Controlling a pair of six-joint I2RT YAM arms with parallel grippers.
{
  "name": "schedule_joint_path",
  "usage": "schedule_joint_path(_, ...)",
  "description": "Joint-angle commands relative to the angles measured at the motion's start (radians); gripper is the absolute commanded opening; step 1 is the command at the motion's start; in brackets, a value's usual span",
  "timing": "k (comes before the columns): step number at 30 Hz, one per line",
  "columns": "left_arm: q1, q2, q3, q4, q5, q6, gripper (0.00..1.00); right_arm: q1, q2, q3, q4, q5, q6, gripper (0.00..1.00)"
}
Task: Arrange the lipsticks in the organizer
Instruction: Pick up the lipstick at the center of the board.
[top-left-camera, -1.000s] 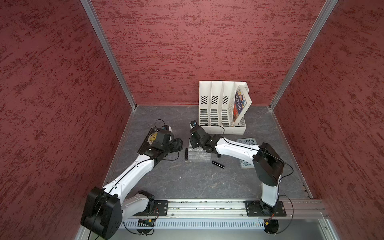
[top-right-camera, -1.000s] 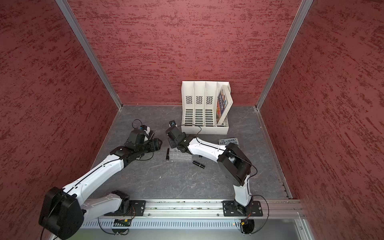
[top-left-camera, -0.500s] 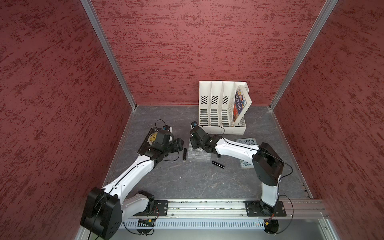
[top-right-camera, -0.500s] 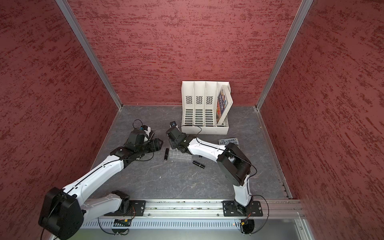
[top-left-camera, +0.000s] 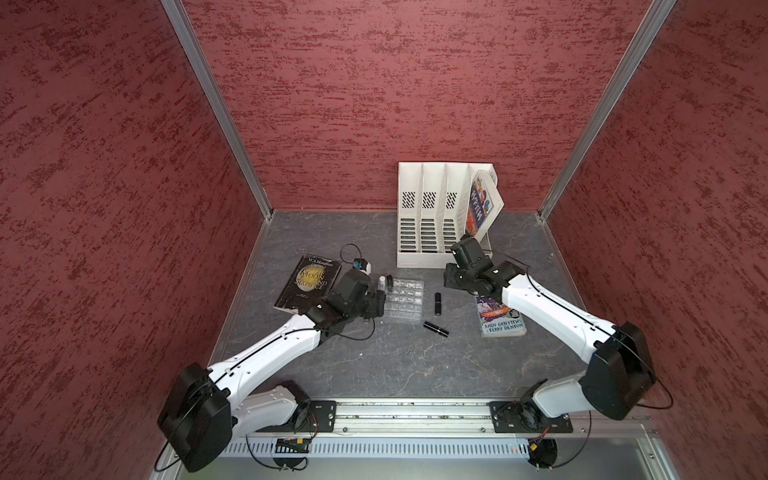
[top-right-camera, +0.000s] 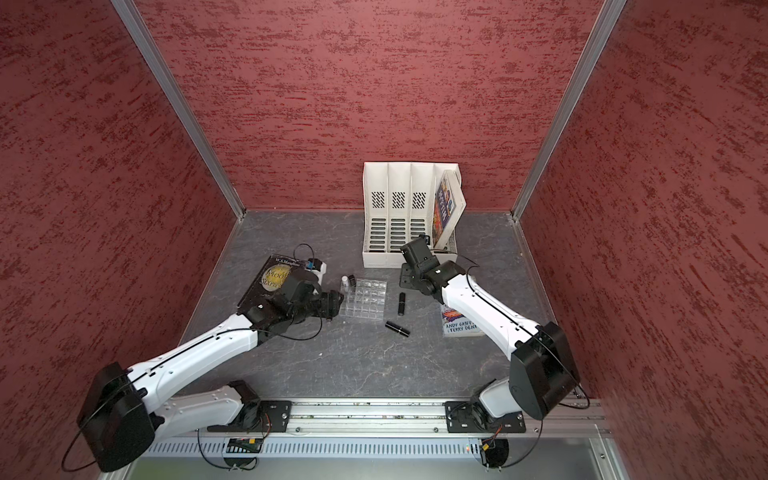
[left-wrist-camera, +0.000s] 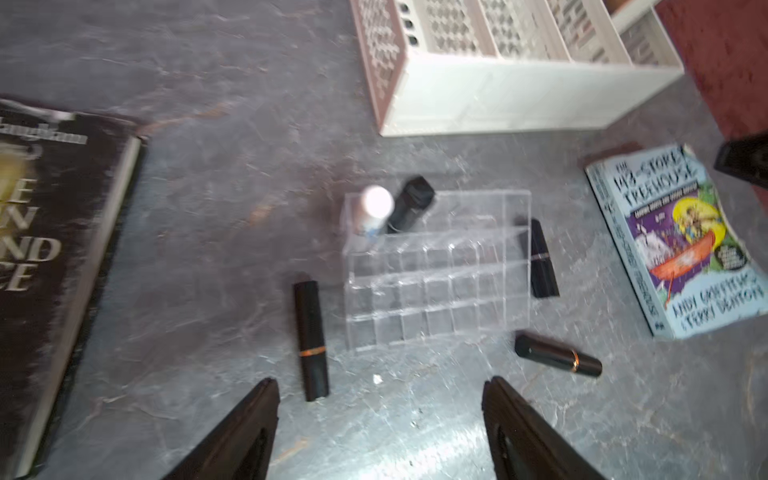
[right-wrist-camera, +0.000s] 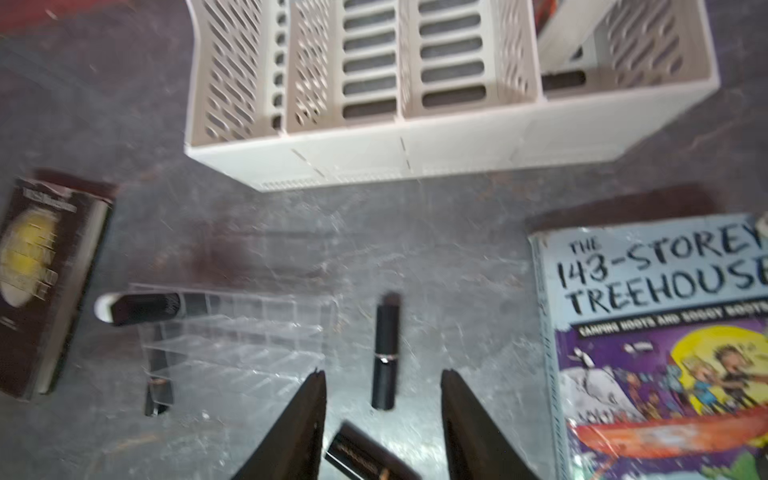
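the grey, stone-patterned tabletop (top-left-camera: 415, 365) fills the lower middle of both top views. at its far edge, right of centre, stands a white file rack (top-left-camera: 419, 259), its open side facing up. a dark book (top-left-camera: 307, 282) lies flat at the left, cover up. a blue book (top-left-camera: 498, 322) lies flat at the right, cover up too. between the two books sits the clear organizer (top-left-camera: 405, 299). one black lipstick (top-left-camera: 437, 302) lies just beside the organizer's right edge, running front to back. a second black lipstick (top-left-camera: 436, 328) lies slantwise near its front right corner. in the left wrist view a third black lipstick (left-wrist-camera: 311, 340) lies along the organizer's other side, close but apart.
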Motion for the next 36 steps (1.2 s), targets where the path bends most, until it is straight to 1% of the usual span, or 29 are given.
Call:
schedule_joint_path(1, -0.072, 0.051, 0.016, 0.045, -0.053, -0.048, 0.80, 0.011, 0.063, -0.013, -0.132, -0.076, 0.021, 0.51)
schedule_joint_path(4, -0.125, 0.093, 0.036, 0.056, -0.049, -0.066, 0.80, 0.011, 0.111, -0.015, -0.107, -0.074, 0.024, 0.50)
schedule_joint_path(7, -0.147, 0.105, 0.045, 0.062, -0.039, -0.073, 0.79, 0.011, 0.169, 0.002, -0.066, -0.108, 0.015, 0.47)
schedule_joint_path(10, -0.144, 0.101, 0.036, 0.081, -0.019, -0.083, 0.79, 0.014, 0.229, 0.023, -0.032, -0.134, 0.014, 0.45)
schedule_joint_path(18, -0.135, 0.106, 0.045, 0.096, 0.020, -0.087, 0.77, 0.011, 0.344, 0.083, 0.002, -0.104, -0.001, 0.43)
schedule_joint_path(22, -0.135, 0.112, 0.044, 0.100, 0.030, -0.089, 0.76, 0.011, 0.390, 0.106, 0.014, -0.102, -0.003, 0.40)
schedule_joint_path(26, -0.134, 0.116, 0.044, 0.106, 0.039, -0.094, 0.76, -0.002, 0.428, 0.104, 0.028, -0.092, 0.004, 0.35)
schedule_joint_path(29, -0.131, 0.119, 0.043, 0.111, 0.056, -0.098, 0.75, -0.005, 0.431, 0.096, 0.043, -0.090, 0.009, 0.30)
schedule_joint_path(31, -0.126, 0.117, 0.041, 0.119, 0.071, -0.107, 0.75, -0.006, 0.420, 0.089, 0.045, -0.088, 0.012, 0.24)
schedule_joint_path(34, -0.108, 0.114, 0.035, 0.137, 0.121, -0.125, 0.74, -0.008, 0.362, 0.063, 0.043, -0.083, 0.024, 0.17)
schedule_joint_path(36, -0.096, 0.105, 0.024, 0.168, 0.175, -0.131, 0.74, -0.008, 0.288, 0.033, 0.044, -0.085, 0.033, 0.16)
